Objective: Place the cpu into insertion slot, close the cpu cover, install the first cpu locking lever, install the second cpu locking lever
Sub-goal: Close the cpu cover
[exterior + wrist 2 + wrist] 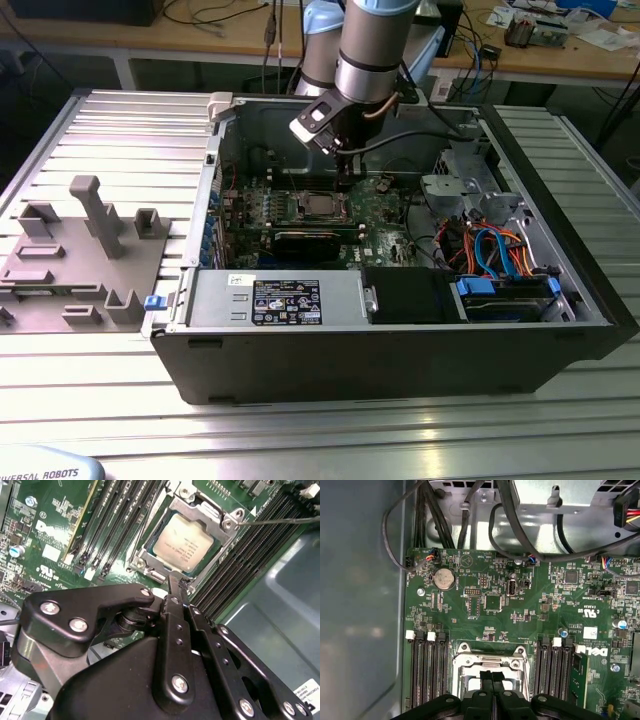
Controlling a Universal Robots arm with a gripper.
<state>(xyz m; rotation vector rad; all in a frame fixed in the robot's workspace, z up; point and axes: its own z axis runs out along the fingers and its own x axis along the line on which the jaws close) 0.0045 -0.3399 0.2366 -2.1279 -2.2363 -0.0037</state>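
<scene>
an open black metal computer case [400,370] sits on a ribbed silver aluminium table [300,430]. inside lies a green circuit board [520,620] with long black memory slots [426,670] and a round silver coin battery [444,578]. blue and orange cables [495,250] bunch at the exterior view's right. a grey moulded plastic fixture [80,260] rests on the table at that view's left.

Ribbed metal table [320,440]; wooden bench [580,62] behind, cables [212,14] strewn.
</scene>
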